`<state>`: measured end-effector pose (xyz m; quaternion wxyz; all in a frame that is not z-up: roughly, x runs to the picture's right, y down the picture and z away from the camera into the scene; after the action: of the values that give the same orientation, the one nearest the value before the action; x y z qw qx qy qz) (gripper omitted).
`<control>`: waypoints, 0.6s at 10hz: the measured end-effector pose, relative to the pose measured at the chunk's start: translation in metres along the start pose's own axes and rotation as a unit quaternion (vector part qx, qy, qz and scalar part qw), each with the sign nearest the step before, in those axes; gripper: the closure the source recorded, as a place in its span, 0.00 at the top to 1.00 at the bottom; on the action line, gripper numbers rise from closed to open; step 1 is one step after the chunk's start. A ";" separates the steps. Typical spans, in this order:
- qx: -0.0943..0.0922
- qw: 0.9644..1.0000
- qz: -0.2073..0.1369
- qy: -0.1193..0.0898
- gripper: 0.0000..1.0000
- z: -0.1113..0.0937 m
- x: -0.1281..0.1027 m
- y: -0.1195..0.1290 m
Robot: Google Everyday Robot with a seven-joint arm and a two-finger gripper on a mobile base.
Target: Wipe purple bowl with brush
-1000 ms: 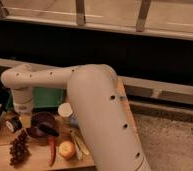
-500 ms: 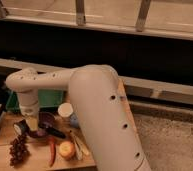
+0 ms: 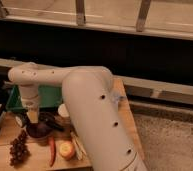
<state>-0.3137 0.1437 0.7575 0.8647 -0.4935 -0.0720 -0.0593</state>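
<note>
The purple bowl (image 3: 44, 128) sits on the wooden table (image 3: 2, 155), left of centre, and looks dark and round. My gripper (image 3: 33, 118) hangs from the white arm (image 3: 90, 115) directly over the bowl's left rim and covers part of it. A slim dark stick, apparently the brush (image 3: 56, 125), lies slanted across the bowl's right side. I cannot see whether the gripper touches the brush or the bowl.
A white cup (image 3: 63, 110) stands behind the bowl on the right. Dark grapes (image 3: 18, 148), a red chili (image 3: 52, 150) and an orange fruit (image 3: 66, 149) lie in front. A green bin (image 3: 47, 96) stands behind. The big arm hides the table's right half.
The gripper has moved right and down, from beside the bowl's left to over its left rim. The dark stick and the dark thing left of the gripper have moved with it. The other things have not moved.
</note>
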 end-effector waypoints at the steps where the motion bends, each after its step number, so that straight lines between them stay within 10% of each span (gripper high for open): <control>1: 0.001 1.000 -0.006 -0.002 0.00 -0.001 -0.005 0.002; 6: -0.006 1.000 -0.027 0.011 0.00 0.008 -0.011 0.032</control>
<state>-0.3193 0.1673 0.7328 0.8607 -0.4956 -0.0754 -0.0883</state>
